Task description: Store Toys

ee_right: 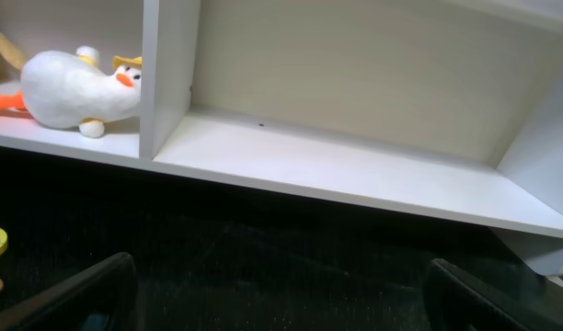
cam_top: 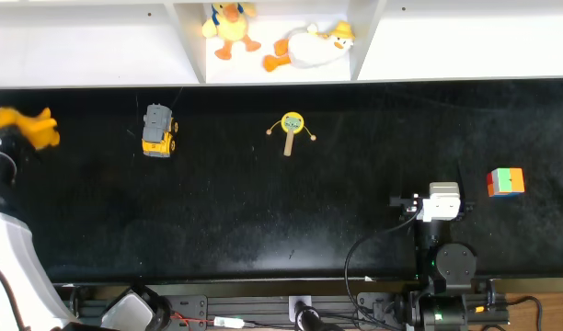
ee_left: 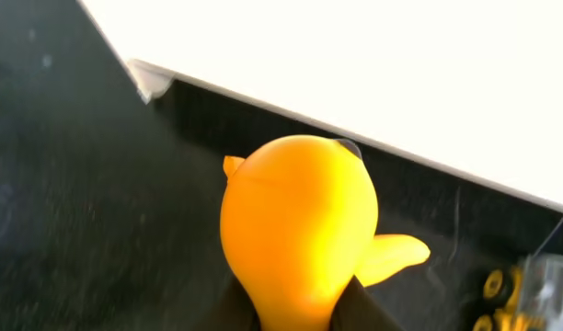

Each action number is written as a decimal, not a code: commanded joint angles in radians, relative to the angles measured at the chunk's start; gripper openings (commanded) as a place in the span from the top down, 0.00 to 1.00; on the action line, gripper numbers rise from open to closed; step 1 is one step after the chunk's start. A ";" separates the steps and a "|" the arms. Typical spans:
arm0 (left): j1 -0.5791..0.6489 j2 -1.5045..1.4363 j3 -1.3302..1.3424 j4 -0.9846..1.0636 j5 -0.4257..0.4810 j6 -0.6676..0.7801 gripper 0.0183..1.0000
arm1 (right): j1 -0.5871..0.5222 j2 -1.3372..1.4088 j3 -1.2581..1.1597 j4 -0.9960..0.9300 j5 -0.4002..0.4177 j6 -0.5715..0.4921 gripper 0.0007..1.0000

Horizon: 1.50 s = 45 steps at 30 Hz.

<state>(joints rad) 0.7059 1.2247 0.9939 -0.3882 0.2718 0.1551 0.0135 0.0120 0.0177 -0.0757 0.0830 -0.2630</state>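
Where the arms' bases line the bottom edge of the top view, the right gripper [ee_right: 281, 311] sits nearest, lower right of centre. It is above the black felt-like table mat [cam_top: 263, 211], and its two dark fingers [ee_right: 88, 294] are spread wide with nothing between them. A little farther up, towards the right edge of the frame, a multicoloured puzzle cube [cam_top: 505, 182] rests on the mat, apart from that gripper.

Farther up again, three things stand roughly in a row across the frame. At the far left edge the left gripper [ee_left: 298, 317] is closed on a smooth orange-yellow rounded toy [ee_left: 300, 221]. The toy's bulging body swells out from between the fingers, with a small fin sticking out at each side. In the upper left, well apart from it, a grey-and-yellow plastic toy truck [cam_top: 157, 130] stands on the mat. At upper centre lies a yellow round rattle drum with a wooden handle [cam_top: 292, 131].

Farthest, along the top edge, runs a white compartmented shelf unit [cam_top: 97, 55]. In its middle compartment a yellow plush duck [cam_top: 230, 26] sits just beside a white plush duck with orange feet [cam_top: 309, 46], which lies on its side.
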 commanded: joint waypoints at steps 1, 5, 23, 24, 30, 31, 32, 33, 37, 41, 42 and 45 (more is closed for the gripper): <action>-0.042 -0.007 0.034 0.098 -0.005 -0.064 0.92 | -0.003 -0.007 -0.013 0.005 0.002 -0.003 0.00; -0.066 0.016 0.035 0.202 -0.005 -0.095 0.93 | -0.003 -0.007 -0.013 0.005 0.002 -0.003 0.00; -0.165 0.330 0.250 0.254 -0.013 -0.153 0.92 | -0.003 -0.007 -0.013 0.005 0.002 -0.003 0.00; -0.172 0.341 0.254 0.254 -0.020 -0.154 0.92 | -0.003 -0.007 -0.013 0.005 0.003 -0.003 0.01; -0.190 0.371 0.256 0.255 -0.068 -0.157 0.90 | -0.003 -0.007 -0.013 0.005 0.002 -0.003 0.00; -0.190 0.371 0.256 0.253 -0.068 -0.157 0.89 | -0.003 -0.007 -0.013 0.005 0.003 -0.003 0.00; -0.190 0.371 0.256 0.252 -0.070 -0.157 0.89 | -0.003 -0.007 -0.013 0.005 0.003 -0.003 0.00; -0.190 0.371 0.257 0.249 -0.076 -0.157 0.89 | -0.003 -0.007 -0.013 0.005 0.002 -0.003 0.00; -0.190 0.371 0.265 0.220 -0.125 -0.158 0.89 | -0.003 -0.007 -0.013 0.005 0.002 -0.003 0.01; -0.189 0.371 0.271 0.207 -0.129 -0.157 0.88 | -0.003 -0.007 -0.013 0.005 0.003 -0.003 0.00; -0.189 0.372 0.271 0.208 -0.128 -0.158 0.88 | -0.003 -0.007 -0.013 0.005 0.003 -0.003 0.01; -0.189 0.378 0.271 0.217 -0.127 -0.164 0.88 | -0.003 -0.007 -0.013 0.005 0.002 -0.003 0.00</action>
<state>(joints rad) 0.5167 1.6016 1.2270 -0.1860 0.1593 0.0051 0.0135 0.0120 0.0177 -0.0753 0.0826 -0.2626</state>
